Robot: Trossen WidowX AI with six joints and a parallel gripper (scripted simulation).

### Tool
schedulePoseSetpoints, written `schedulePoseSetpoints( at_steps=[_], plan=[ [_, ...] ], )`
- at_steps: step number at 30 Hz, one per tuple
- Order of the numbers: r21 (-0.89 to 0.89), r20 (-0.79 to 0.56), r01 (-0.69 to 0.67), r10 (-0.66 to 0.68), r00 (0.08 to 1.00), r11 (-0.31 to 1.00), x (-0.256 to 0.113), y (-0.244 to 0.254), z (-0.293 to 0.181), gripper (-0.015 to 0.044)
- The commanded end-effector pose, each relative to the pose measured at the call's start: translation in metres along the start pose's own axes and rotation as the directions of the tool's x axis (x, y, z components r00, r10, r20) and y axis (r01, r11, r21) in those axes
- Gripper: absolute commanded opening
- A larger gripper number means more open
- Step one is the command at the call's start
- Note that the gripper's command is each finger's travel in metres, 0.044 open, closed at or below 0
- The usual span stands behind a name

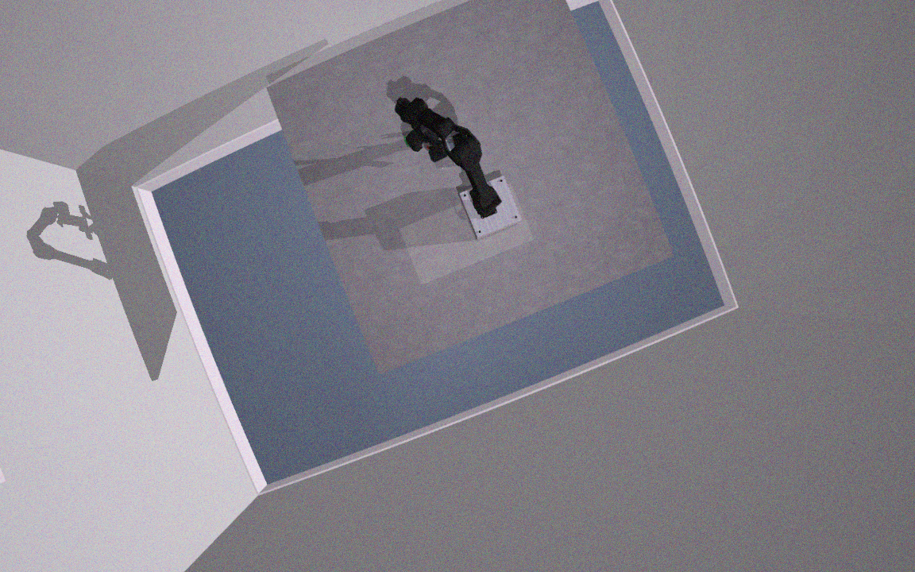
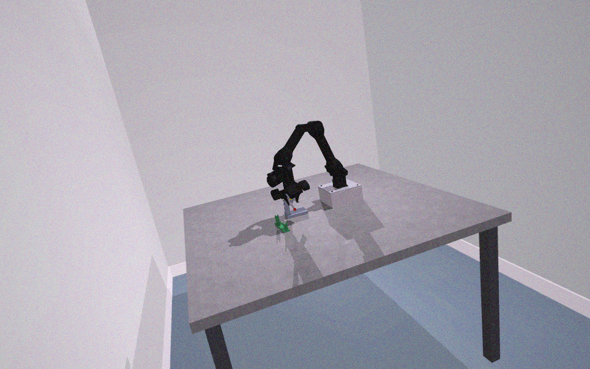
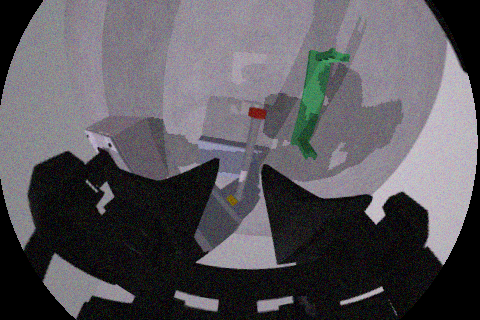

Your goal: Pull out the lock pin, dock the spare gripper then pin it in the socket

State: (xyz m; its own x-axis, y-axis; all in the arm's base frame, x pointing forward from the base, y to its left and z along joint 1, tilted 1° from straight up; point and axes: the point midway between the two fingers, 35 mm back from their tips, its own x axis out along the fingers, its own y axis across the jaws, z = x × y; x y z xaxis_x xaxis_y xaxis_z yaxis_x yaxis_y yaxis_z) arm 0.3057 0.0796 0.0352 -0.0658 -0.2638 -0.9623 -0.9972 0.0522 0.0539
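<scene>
My gripper (image 2: 292,202) (image 3: 240,165) is partly open, its fingertips apart on either side of the pin's line and clear of the shaft. The lock pin, with a red head (image 2: 294,209) (image 3: 257,113) and thin grey shaft (image 3: 251,137), reaches to the socket area near a yellow mark (image 3: 232,200). How deep its tip sits cannot be told. The mount's blue-grey base (image 2: 298,212) (image 3: 227,158) stands on the table. The spare gripper's grey body (image 3: 218,221) leans up from the mount's socket, its far end hidden behind my left finger in the wrist view.
A green holder (image 2: 281,225) (image 3: 312,92) without a pin stands beside the mount, to its right in the wrist view. The arm's white base block (image 1: 502,218) (image 2: 346,198) (image 3: 140,145) is on the mount's other side. The grey table (image 1: 588,213) (image 2: 425,215) carries everything.
</scene>
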Motion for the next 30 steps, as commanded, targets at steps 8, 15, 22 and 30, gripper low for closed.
schedulePoseSetpoints(
  at_steps=[8,15,22,30],
  plan=[
    [-0.004,-0.004,0.000,0.000,1.000,1.000,-0.024,0.001,0.010,0.0200],
    [-0.009,-0.008,0.002,-0.002,1.000,1.000,-0.040,0.002,0.016,0.0200],
    [-0.013,-0.013,0.006,-0.006,1.000,1.000,-0.047,0.002,0.018,0.0226],
    [-0.013,-0.013,0.006,-0.006,1.000,1.000,-0.047,0.002,0.018,0.0436]
  ],
)
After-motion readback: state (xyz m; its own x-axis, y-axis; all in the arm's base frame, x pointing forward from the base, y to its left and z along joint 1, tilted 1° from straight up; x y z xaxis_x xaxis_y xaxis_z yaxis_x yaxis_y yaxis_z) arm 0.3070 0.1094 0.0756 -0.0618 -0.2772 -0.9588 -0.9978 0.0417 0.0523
